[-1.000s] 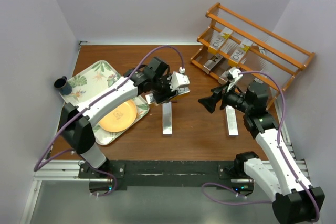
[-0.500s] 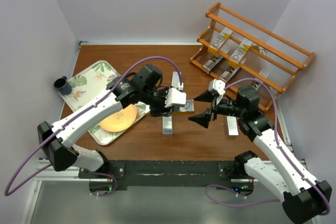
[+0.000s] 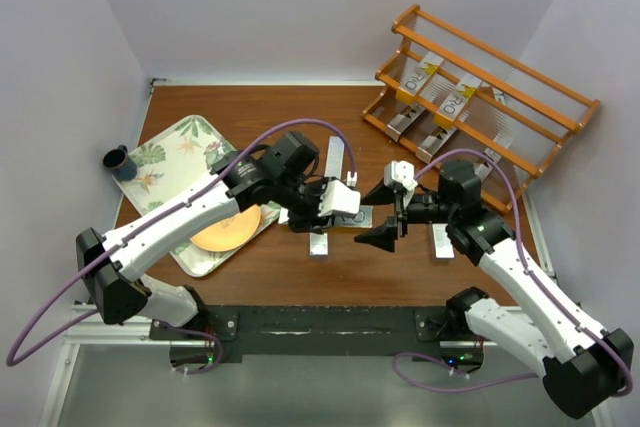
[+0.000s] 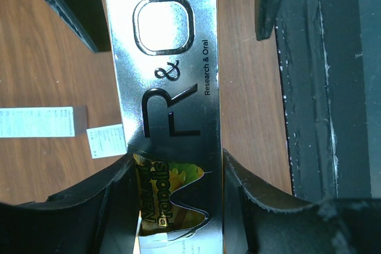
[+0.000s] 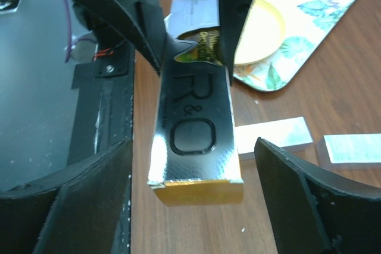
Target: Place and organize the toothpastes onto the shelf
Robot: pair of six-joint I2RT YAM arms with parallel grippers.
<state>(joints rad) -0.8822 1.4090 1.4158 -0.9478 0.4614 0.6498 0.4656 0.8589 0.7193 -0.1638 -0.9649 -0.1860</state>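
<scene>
My left gripper (image 3: pixel 348 209) is shut on a silver toothpaste carton (image 4: pixel 169 87) with dark "R&O" lettering. It holds the carton by its yellow-printed end, above the table and pointing right. My right gripper (image 3: pixel 380 215) is open. Its fingers (image 5: pixel 89 194) flank the carton's gold free end (image 5: pixel 199 191) without touching it. The orange-brown shelf (image 3: pixel 500 77) stands at the far right with several cartons on it, two of them on an upper tier (image 3: pixel 420 72). More cartons lie on the table: one under the grippers (image 3: pixel 318 234), one to their right (image 3: pixel 441 237) and one beyond them (image 3: pixel 336 155).
A leaf-patterned tray (image 3: pixel 180 147) with an orange plate (image 3: pixel 222 227) lies at the left, and a dark blue cup (image 3: pixel 120 161) stands beside it. Grey walls close in on both sides. The black base rail (image 3: pixel 320 329) runs along the near edge.
My left gripper has carried the carton nearer. My right gripper has moved left, and its open jaws now straddle the carton's free end.
</scene>
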